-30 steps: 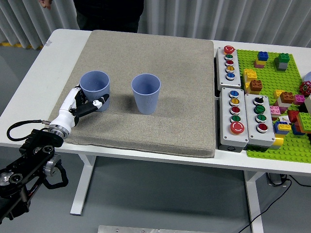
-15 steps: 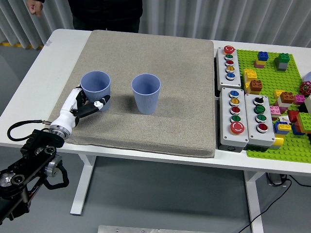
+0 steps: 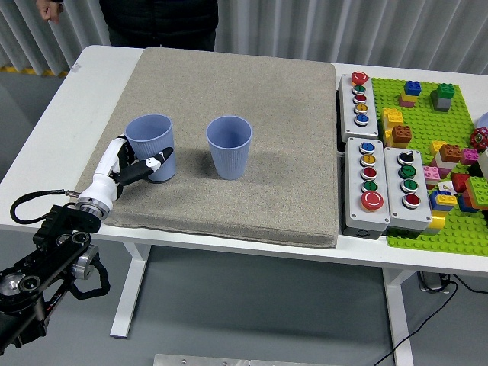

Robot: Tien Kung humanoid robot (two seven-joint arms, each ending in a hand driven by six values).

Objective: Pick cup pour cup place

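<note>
We see a white table (image 3: 91,69) carrying a grey mat (image 3: 259,191) across its centre. To the mat's right lie three button boxes (image 3: 385,191) and a green brick baseplate (image 3: 427,114).

**Open mat on all sides but the left**

The grey mat (image 3: 252,191) lies bare in front of, behind and right of the two blue cups. The left cup (image 3: 151,148) has the left robot hand (image 3: 131,165) wrapped about its base; the right cup (image 3: 229,146) stands apart from it, with a clear gap between. Button boxes (image 3: 379,187) line the mat's right edge, and a brick plate (image 3: 442,160) fills the worktop (image 3: 91,84) beyond. A person (image 3: 156,19) stands at the far edge.
</note>
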